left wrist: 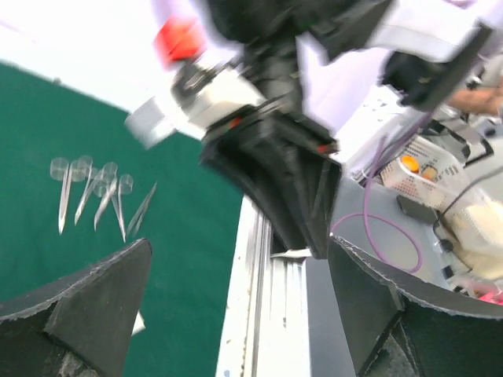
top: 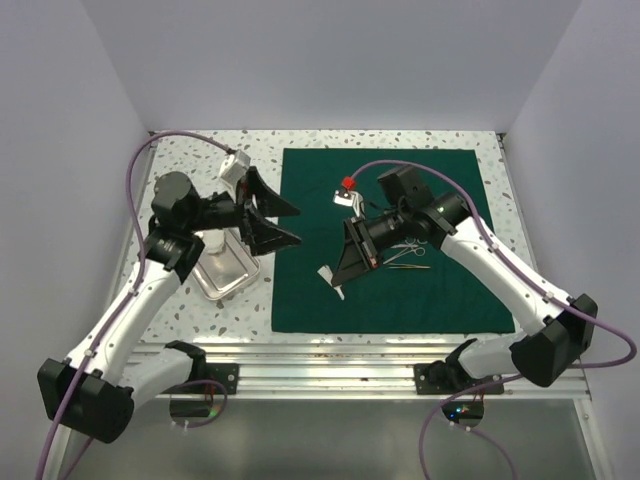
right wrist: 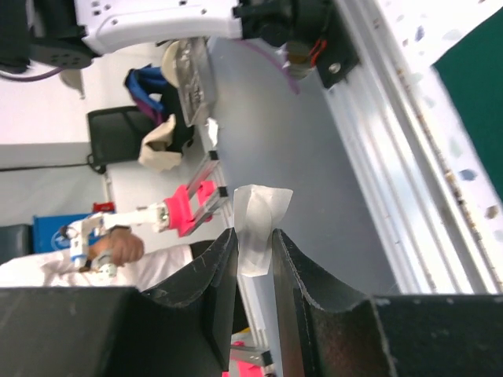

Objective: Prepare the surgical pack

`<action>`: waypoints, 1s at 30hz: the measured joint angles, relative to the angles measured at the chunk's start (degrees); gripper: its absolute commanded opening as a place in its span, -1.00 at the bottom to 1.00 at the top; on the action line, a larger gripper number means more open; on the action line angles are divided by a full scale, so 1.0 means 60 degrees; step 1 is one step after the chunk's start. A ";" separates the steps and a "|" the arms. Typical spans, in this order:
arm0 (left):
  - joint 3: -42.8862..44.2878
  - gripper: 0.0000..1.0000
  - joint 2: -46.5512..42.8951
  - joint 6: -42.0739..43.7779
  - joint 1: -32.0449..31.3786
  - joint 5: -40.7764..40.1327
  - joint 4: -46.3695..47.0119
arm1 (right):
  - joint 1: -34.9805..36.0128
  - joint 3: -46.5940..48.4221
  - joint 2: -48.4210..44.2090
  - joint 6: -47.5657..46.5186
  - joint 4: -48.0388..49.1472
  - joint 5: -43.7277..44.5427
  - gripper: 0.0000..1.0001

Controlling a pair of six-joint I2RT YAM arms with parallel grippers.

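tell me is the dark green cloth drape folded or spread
Spread out: the dark green cloth drape lies as one flat rectangle on the speckled table, steel instruments on it.

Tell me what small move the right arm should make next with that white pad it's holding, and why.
Probably hold the right gripper up toward the open left one and release the gauze pad once the left has gripped it. The pad is pinched between its fingers, and in the top view the left gripper is open and turned toward the right one.
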 measured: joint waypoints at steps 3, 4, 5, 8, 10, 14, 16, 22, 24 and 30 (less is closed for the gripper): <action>-0.0466 0.92 -0.0539 -0.0477 -0.0193 0.0423 0.1665 | 0.0000 -0.0488 -0.0433 0.0317 0.0080 -0.0426 -0.43; -0.0645 0.91 -0.0616 -0.0652 -0.0291 0.0535 0.2102 | 0.0004 -0.0597 -0.0510 0.0437 0.0153 -0.0535 -0.43; -0.0834 0.91 -0.0652 -0.0801 -0.0426 0.0678 0.2579 | 0.0007 -0.0707 -0.0576 0.0597 0.0248 -0.0667 -0.43; -0.1122 0.93 -0.0576 -0.0958 -0.0845 0.1024 0.3340 | 0.0018 -0.0805 -0.0608 0.1100 0.0634 -0.1027 -0.43; -0.1162 0.95 -0.0528 -0.0954 -0.1038 0.1195 0.3628 | 0.0058 -0.0823 -0.0608 0.1475 0.0980 -0.1253 -0.43; -0.1166 0.95 -0.0514 -0.0801 -0.1228 0.1494 0.4135 | 0.0193 -0.0823 -0.0605 0.2149 0.1585 -0.1559 -0.42; -0.1166 0.93 -0.0441 -0.0714 -0.1399 0.1654 0.4324 | 0.0302 -0.0823 -0.0583 0.2419 0.1818 -0.1690 -0.43; -0.1162 0.86 0.0058 -0.0222 -0.1985 0.1960 0.4433 | 0.0561 -0.0823 -0.0459 0.2911 0.2124 -0.1847 -0.43; -0.1162 0.83 0.0280 -0.0062 -0.2167 0.2062 0.4419 | 0.0568 -0.0823 -0.0459 0.3027 0.2171 -0.1865 -0.42; -0.1162 0.46 0.0597 0.0171 -0.2554 0.2357 0.4397 | 0.0568 -0.0823 -0.0455 0.3166 0.2211 -0.1942 -0.43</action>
